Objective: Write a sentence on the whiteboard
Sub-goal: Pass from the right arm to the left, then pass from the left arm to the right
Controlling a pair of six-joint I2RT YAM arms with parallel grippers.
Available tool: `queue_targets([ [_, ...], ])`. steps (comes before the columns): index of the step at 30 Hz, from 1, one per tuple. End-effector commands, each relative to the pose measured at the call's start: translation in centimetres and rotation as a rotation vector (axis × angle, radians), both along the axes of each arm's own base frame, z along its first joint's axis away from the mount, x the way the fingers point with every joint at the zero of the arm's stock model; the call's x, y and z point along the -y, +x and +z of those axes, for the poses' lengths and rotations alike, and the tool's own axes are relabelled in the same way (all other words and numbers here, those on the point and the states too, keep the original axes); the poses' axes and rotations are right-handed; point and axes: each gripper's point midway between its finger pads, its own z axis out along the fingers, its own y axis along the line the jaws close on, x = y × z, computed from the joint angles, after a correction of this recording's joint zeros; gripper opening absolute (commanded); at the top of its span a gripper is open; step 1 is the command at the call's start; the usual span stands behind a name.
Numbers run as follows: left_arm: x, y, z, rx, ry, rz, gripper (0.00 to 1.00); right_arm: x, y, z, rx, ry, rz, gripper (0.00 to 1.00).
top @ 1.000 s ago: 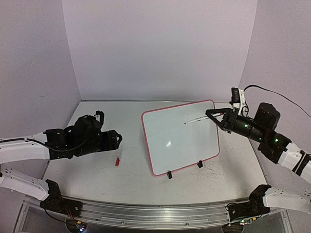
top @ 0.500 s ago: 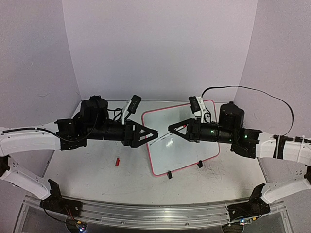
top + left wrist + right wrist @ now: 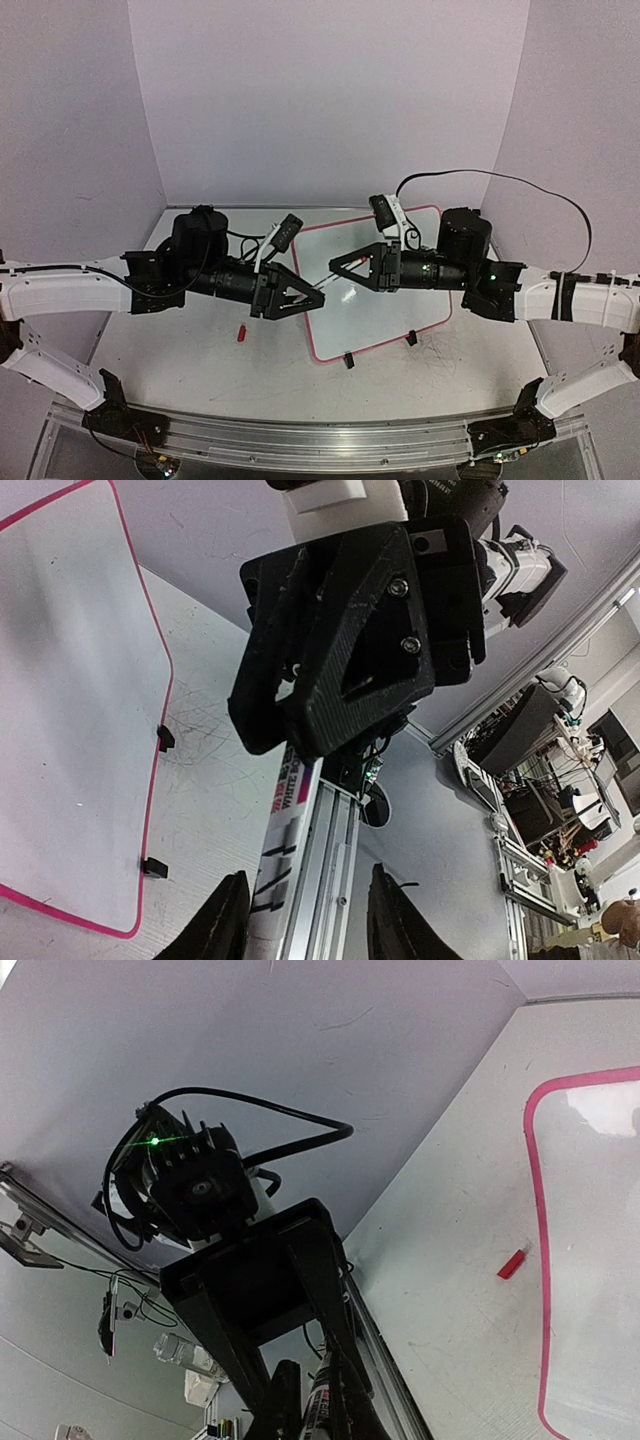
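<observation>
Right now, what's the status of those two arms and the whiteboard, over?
Right gripper shut on marker; left gripper open around it. Whiteboard shows no writing. Red cap on table beside board, apart from it.

Reads "WHITE BO", then cut off, in dark capitals along the white marker barrel (image 3: 285,830); smaller print beside it too blurred to read.

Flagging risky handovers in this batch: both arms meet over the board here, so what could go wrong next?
1. The marker hangs in mid-air between both sets of jaws; if the right jaws let go before the left jaws grip firmly, it may drop onto the whiteboard.
2. The red cap lies on the table, so a fall could leave a stray mark on the blank board.
</observation>
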Motion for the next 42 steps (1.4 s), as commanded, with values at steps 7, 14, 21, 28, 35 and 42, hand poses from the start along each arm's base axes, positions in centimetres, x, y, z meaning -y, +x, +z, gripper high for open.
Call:
queue_targets([
  [7, -1.7, 0.5, 1.6, 0.120, -0.045, 0.072, 0.00, -0.9, -0.8, 3.0, 0.066, 0.080, 0.069, 0.00],
  [14, -2.4, 0.5, 0.7, 0.230, 0.061, 0.052, 0.00, -0.8, -1.9, 2.7, 0.166, 0.017, 0.140, 0.45],
  [21, -2.2, -0.6, 1.4, 0.297, 0.070, -0.042, 0.00, -1.5, -2.3, 1.4, 0.209, -0.076, 0.213, 0.70],
  [28, -2.2, -1.4, 1.9, 0.312, 0.057, -0.096, 0.00, -2.7, -3.9, 0.1, 0.173, -0.075, 0.381, 0.52],
  [35, -2.1, -2.0, 1.8, 0.295, 0.057, -0.135, 0.00, -3.0, -4.6, -0.1, 0.158, -0.066, 0.451, 0.36],
  [42, -2.0, -2.3, 1.5, 0.286, 0.061, -0.159, 0.00, -3.2, -4.8, 0.1, 0.153, -0.061, 0.480, 0.39],
])
